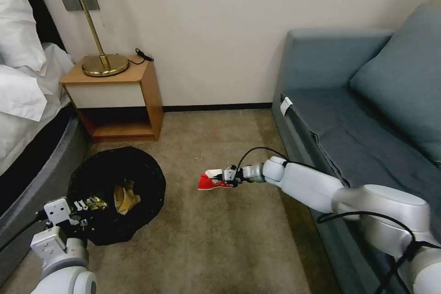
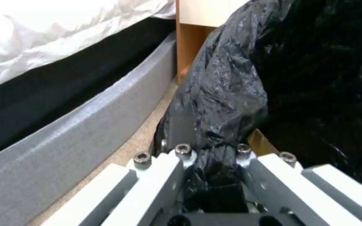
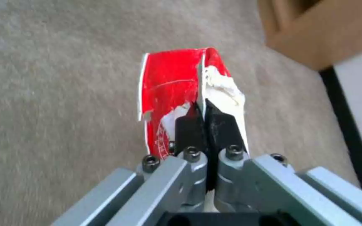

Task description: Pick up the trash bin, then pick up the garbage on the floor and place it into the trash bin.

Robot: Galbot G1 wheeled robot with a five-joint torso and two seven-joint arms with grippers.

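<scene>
One red snack packet [image 1: 210, 181] hangs pinched in the right end effector [image 1: 223, 178] above the carpet; the left end effector [image 1: 81, 208] clamps the trash bin [image 1: 117, 193] rim. Next, I judge: carry left over the bin.

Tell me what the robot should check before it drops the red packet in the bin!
1. Right gripper shut on the red packet: ok.
2. Packet clear of the carpet: ok.
3. Left gripper pinching the trash bin by its black bag rim: ok.
4. Bin mouth open and facing up: ok.
5. Packet over the bin: not ok, it is off to the bin's right.
6. Room in the bin beside the brown paper bag: ok.
</scene>
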